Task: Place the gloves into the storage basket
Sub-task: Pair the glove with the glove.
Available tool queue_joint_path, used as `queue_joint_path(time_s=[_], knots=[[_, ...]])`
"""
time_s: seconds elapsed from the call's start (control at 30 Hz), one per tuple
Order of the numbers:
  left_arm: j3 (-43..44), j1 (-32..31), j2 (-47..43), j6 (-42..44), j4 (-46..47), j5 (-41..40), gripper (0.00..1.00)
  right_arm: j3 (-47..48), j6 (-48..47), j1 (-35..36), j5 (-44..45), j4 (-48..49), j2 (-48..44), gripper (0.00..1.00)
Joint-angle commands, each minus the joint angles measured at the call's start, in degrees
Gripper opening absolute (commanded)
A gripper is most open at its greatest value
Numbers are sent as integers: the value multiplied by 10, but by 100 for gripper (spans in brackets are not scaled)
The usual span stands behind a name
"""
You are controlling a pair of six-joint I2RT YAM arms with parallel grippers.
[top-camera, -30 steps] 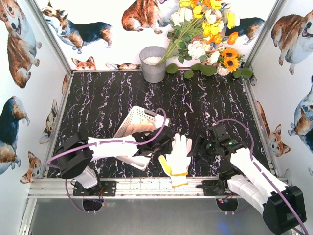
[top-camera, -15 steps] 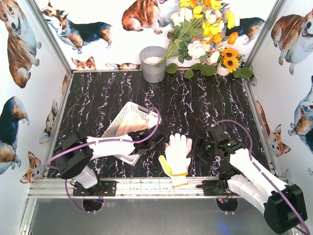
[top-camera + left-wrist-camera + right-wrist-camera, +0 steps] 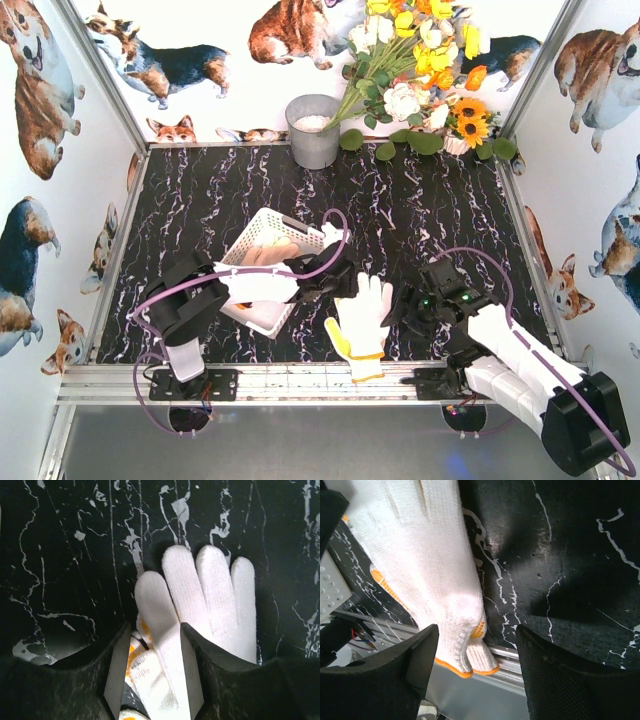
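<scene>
Top external: gloves (image 3: 362, 315) are lying flat on the bench (image 3: 200, 200) at lower centre, just right of the storage basket (image 3: 285, 222). Left wrist: left fingers (image 3: 117, 672) are standing apart, straddling one glove finger. Right wrist: right fingers (image 3: 555, 680) are spreading wide, flanking the yellow-trimmed cuff.
</scene>
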Motion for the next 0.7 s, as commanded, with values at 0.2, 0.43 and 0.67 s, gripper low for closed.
queue_joint_path(time_s=[0.2, 0.43, 0.67], knots=[[27, 11, 38, 14, 33, 14, 31, -19, 2, 9, -33, 56, 13, 47], [32, 16, 45, 22, 44, 13, 30, -14, 8, 17, -95, 35, -14, 53], [41, 20, 51, 28, 52, 9, 31, -12, 5, 41, -131, 33, 2, 53]])
